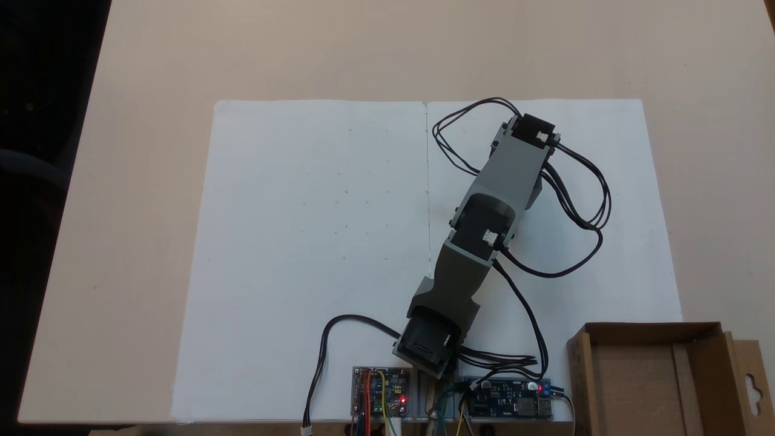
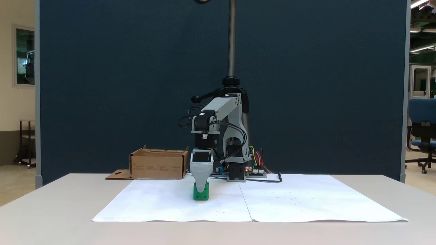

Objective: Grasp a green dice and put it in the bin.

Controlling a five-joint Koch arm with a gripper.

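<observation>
On the white paper sheet (image 2: 293, 200) covering the pale table (image 2: 51, 217), the green dice (image 2: 201, 194) is seen in a fixed view from the front — a small glossy cube with rounded corners and sunken dark pips, several of them visible on the face turned to the camera. The grey tapered gripper (image 2: 201, 186) points straight down onto it, its tip overlapping the upper part of the dice; since only one jaw faces the camera and the other lies behind it, whether the claw is spread or pinching the cube cannot be told. The arm (image 2: 221, 112) is built of matte grey printed plastic and black servo blocks, with looped black cables (image 1: 581, 200) hanging from it. The bin (image 2: 159, 164) is shown from the front as a low brown cardboard box with faint print on its wall, standing left of the arm and well apart from the dice, a flat flap (image 2: 117, 175) lying on the table beside it. From above, in a fixed view, the bin (image 1: 702, 387) is seen at the lower right corner with its bare interior visible, and the flap's hang-hole cutout (image 1: 752, 387) is plain. There the arm (image 1: 478, 242) is stretched diagonally over the right half of the paper, and the dice is covered by it. Two circuit boards (image 1: 380, 393) with red lights and coloured wires sit at the arm's base — seen from the front merely as a thin strip.
</observation>
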